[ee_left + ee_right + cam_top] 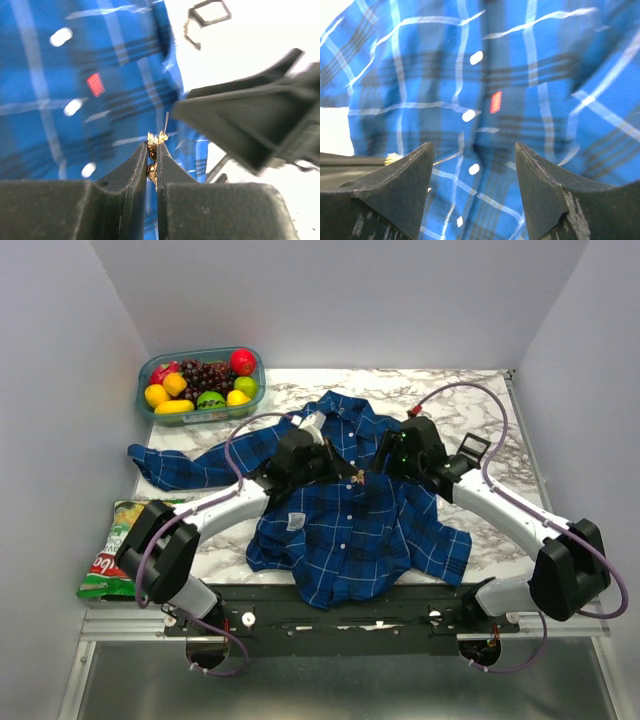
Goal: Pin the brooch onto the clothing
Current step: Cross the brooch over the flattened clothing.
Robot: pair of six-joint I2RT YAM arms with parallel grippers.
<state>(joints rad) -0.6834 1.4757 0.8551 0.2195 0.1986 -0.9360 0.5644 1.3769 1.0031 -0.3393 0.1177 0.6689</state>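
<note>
The clothing (345, 525), a blue plaid shirt with white buttons, lies spread on the marble table. Over its chest my left gripper (345, 473) is shut on the brooch (357, 478). In the left wrist view the small golden-orange brooch (156, 138) is pinched between the fingertips of the left gripper (152, 146), its thin pin sticking out above the shirt (60, 110). My right gripper (385, 466) hovers just to the right with nothing in it. In the right wrist view the right gripper (473, 149) is open over the button placket (470, 116), with the brooch's tip (393, 159) at the left.
A clear tub of fruit (203, 386) stands at the back left. A snack bag (118, 552) lies at the table's left front edge. A small black square open frame sits on the right arm (510, 505).
</note>
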